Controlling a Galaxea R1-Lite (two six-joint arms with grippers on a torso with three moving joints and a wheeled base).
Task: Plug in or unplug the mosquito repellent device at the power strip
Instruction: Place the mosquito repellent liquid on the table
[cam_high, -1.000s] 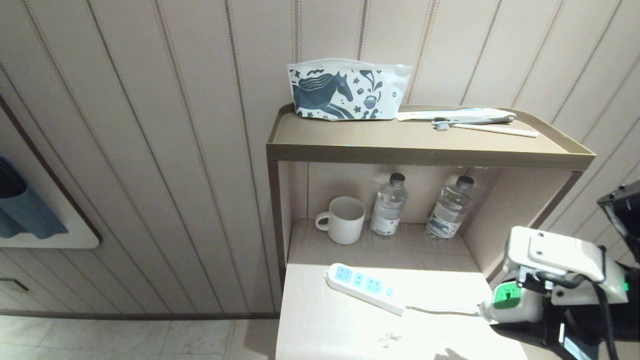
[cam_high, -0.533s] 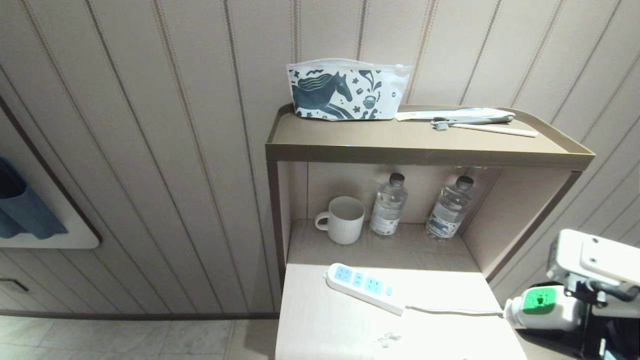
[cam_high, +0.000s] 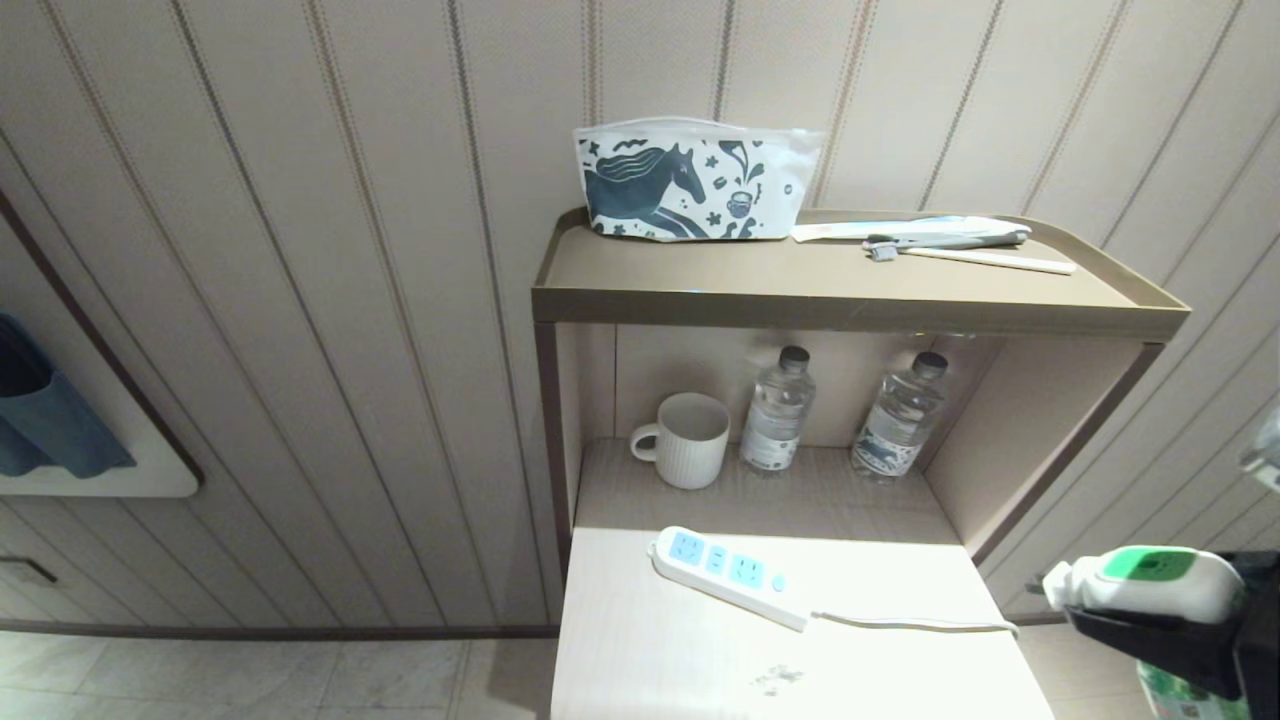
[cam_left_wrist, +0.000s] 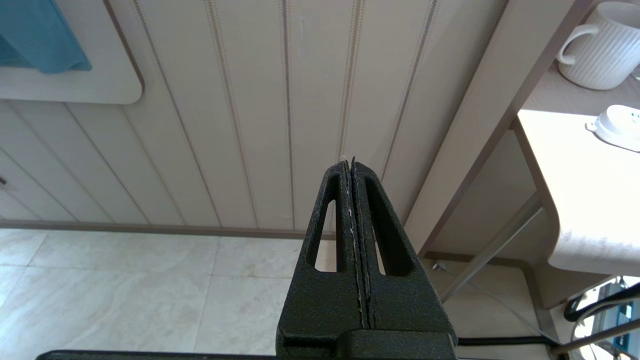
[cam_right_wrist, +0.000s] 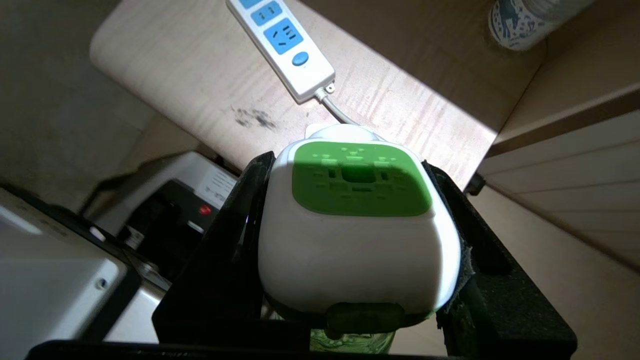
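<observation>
The right gripper (cam_right_wrist: 357, 240) was clamped on the mosquito repellent device (cam_right_wrist: 356, 225), its fingers (cam_right_wrist: 235, 225) pressing the white sides so the green top patch stayed uncovered, clear of the tabletop's (cam_high: 700, 660) edge. Beyond it the power strip (cam_high: 722, 572) lay flat, sockets up and all free, so the device appeared unplugged. Well apart from the strip, the left gripper (cam_left_wrist: 352, 167) hung pressed shut and empty over the floor.
</observation>
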